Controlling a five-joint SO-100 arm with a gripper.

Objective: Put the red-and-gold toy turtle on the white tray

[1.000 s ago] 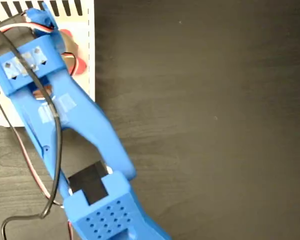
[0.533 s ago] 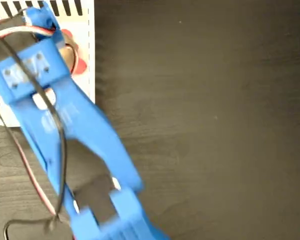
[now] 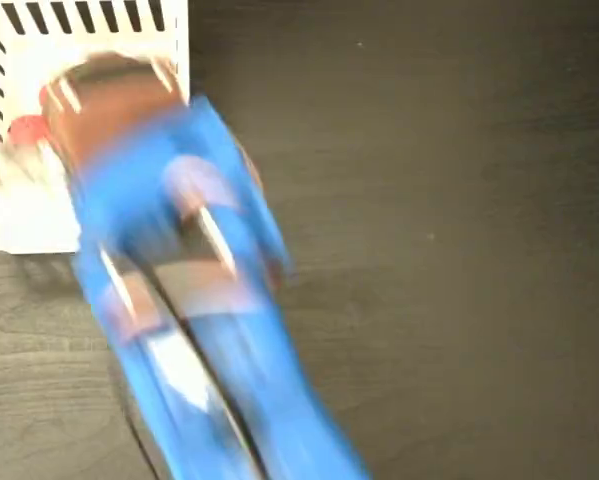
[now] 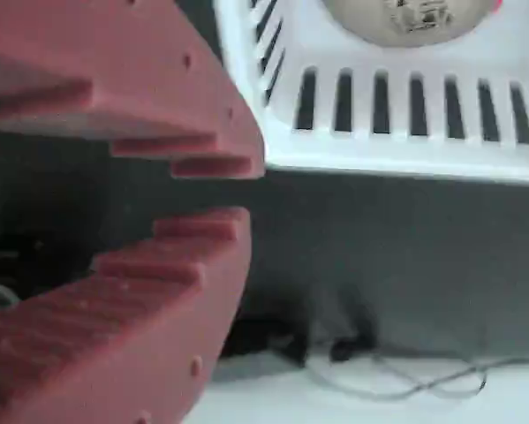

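Wrist view, pincer (image 4: 238, 190): red toothed jaws a narrow gap apart, nothing between them.
Turtle (image 4: 405, 19): gold shell inside the white tray (image 4: 396, 150), beyond and right of the pincer.
Heading, long axis: cannot tell; only the shell's edge shows.
Fixed view: arm (image 3: 179, 290) blurred over dark tabletop (image 3: 439, 240).

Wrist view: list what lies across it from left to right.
Gripper, its red toothed fingers filling the left side with a narrow gap between the tips → white tray, its slotted wall facing the camera → red-and-gold toy turtle, its gold shell showing inside the tray at the top edge.
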